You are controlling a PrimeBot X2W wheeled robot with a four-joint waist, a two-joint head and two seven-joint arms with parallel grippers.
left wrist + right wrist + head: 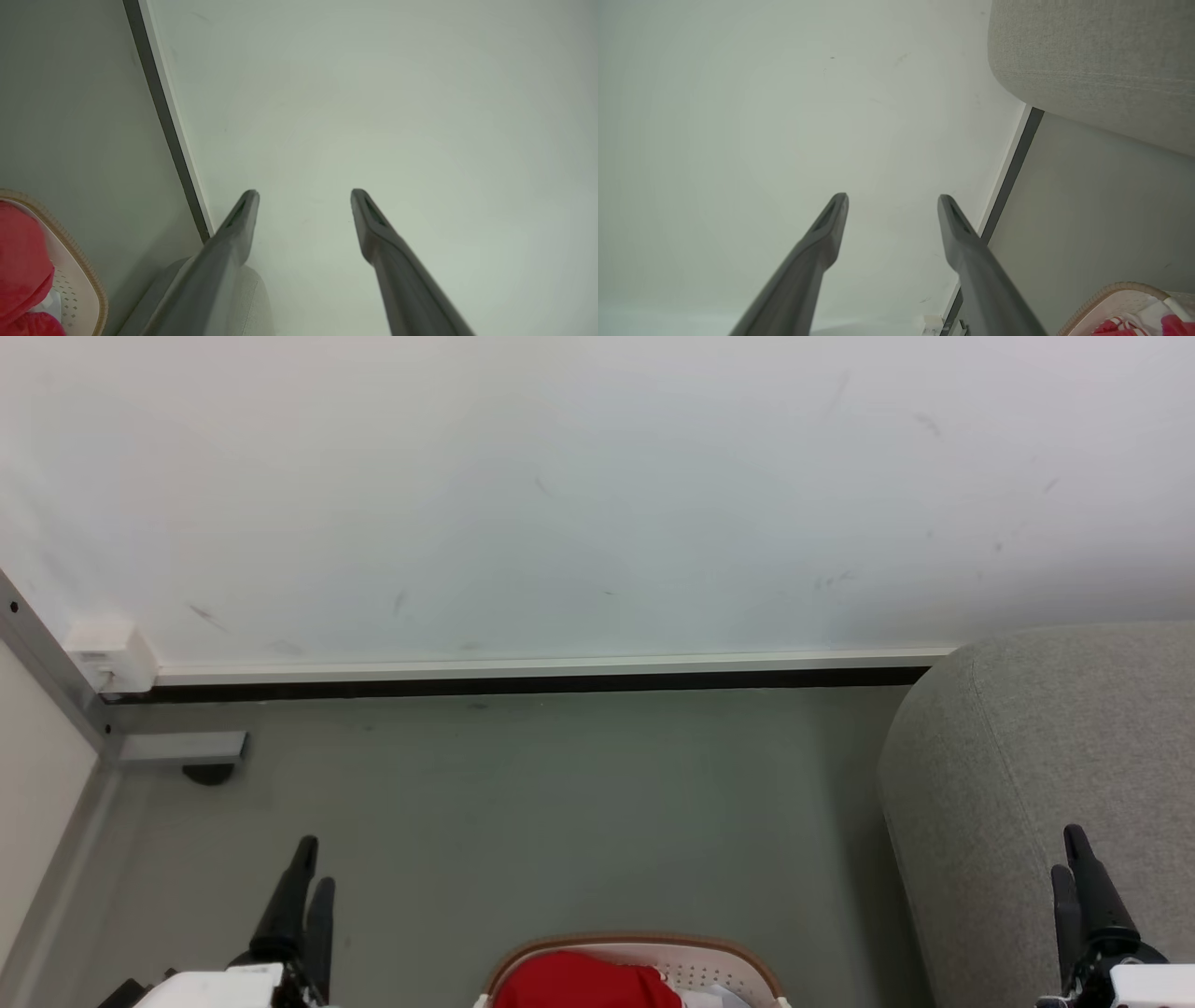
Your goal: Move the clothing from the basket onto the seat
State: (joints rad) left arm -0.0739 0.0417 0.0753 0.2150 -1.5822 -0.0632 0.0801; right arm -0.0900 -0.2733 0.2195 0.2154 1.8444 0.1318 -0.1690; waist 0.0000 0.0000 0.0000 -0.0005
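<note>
Sitting in the basket (644,941) at bottom centre, the clothing (579,982) lay between both wide-spread, empty grippers and back toward the robot. The left gripper (316,861) looked nearer; the right gripper (1066,849) was by the seat (1027,784).

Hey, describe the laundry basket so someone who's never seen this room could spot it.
Start at the big grey sofa on the right. On the floor to its left sits the basket. It's white, perforated, brown-rimmed, with red clothing inside.
</note>
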